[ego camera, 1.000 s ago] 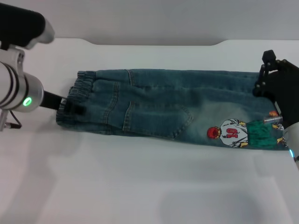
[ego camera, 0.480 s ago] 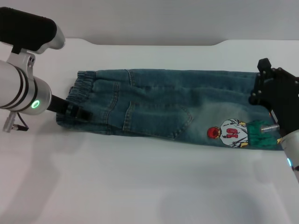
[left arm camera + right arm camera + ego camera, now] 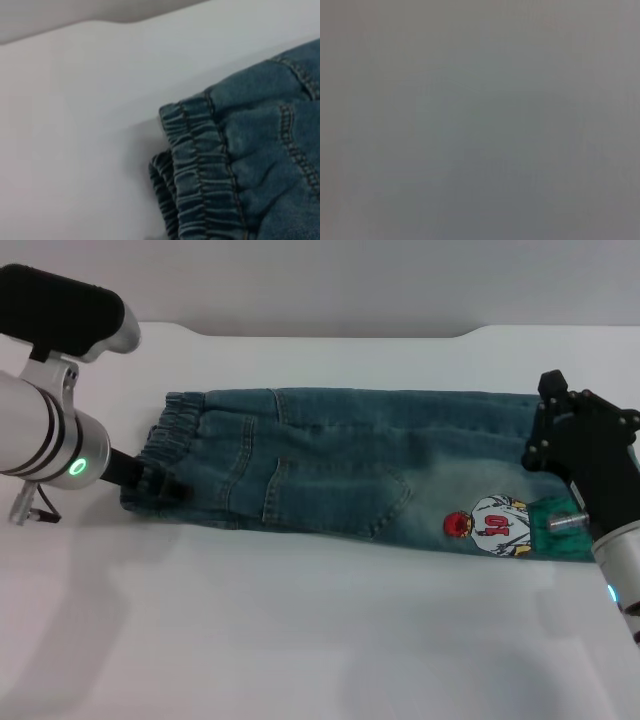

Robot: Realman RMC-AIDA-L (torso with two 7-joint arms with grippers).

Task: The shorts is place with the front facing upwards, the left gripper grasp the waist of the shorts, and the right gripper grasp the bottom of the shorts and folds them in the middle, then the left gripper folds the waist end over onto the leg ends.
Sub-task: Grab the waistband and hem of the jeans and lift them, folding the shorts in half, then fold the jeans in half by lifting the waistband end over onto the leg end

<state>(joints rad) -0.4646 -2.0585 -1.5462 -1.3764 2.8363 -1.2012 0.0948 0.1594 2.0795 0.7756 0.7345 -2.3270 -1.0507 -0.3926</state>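
Right gripper (image 3: 560,455) is over the leg ends (image 3: 535,475); can't tell its finger state. Shorts (image 3: 350,465) lie lengthwise across the table (image 3: 300,640), already folded in the middle. Left gripper (image 3: 150,483) is open at the waist (image 3: 165,445), likely ready to fold. Left wrist view shows the ruffled band's doubled layers; right wrist view shows nothing.

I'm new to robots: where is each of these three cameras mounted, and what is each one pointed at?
Head view: on the robot's head, looking forward and down at the shorts on the white table; shows the left claw at the waist and the right claw at the leg ends.
Left wrist view: on the left arm, close on the waist; no claw visible.
Right wrist view: on the right arm; shows only featureless grey.
Shared: head and left wrist views both show the waist.
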